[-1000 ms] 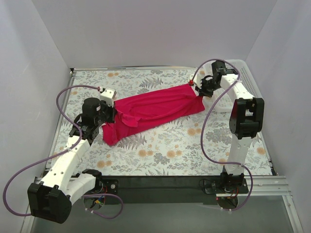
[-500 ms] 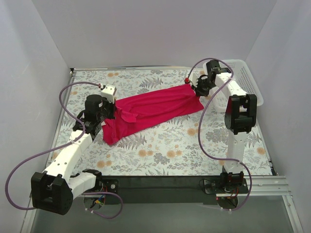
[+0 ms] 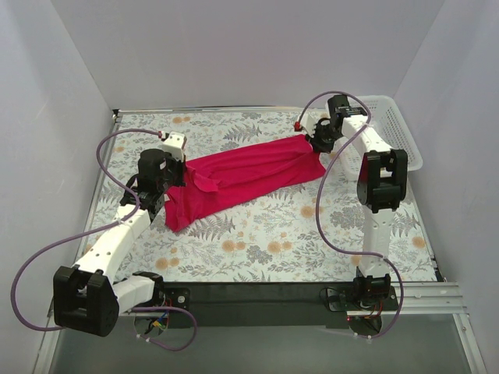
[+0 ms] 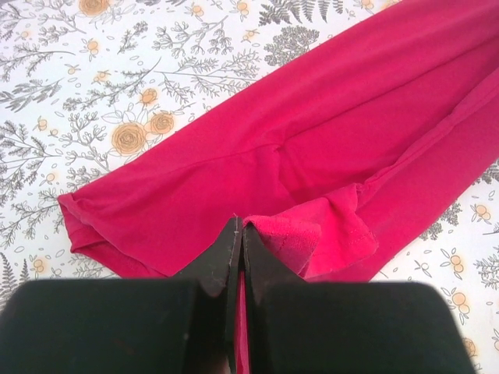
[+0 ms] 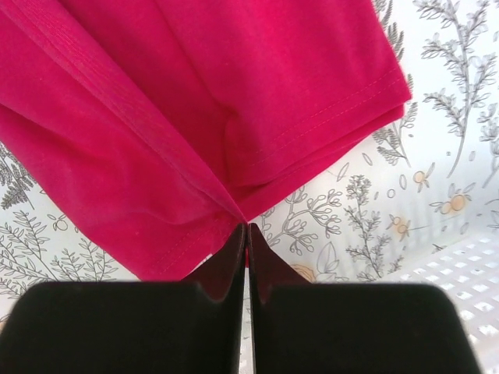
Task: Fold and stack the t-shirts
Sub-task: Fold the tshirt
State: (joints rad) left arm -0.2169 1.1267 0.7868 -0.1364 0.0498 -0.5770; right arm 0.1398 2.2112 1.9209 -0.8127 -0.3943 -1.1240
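Note:
The magenta-red t-shirt (image 3: pixel 238 175) lies in a long band between my two grippers on the floral table. My left gripper (image 3: pixel 175 173) is shut on the shirt's left end; in the left wrist view the gripper (image 4: pixel 240 227) pinches a fold of the t-shirt (image 4: pixel 327 148), with cloth between the jaws. My right gripper (image 3: pixel 316 142) is shut on the shirt's right end; in the right wrist view the gripper (image 5: pixel 247 226) holds a pinched point of the t-shirt (image 5: pixel 195 101). The neck tag is hidden.
A white mesh basket (image 3: pixel 394 132) stands at the back right, just beyond the right arm; its corner shows in the right wrist view (image 5: pixel 460 273). The floral table cloth (image 3: pixel 273 234) lies in front of the shirt. White walls close in the left, back and right.
The left gripper has moved a little toward the back of the table with the shirt held by both grippers. The right wrist has swung left, away from the basket.

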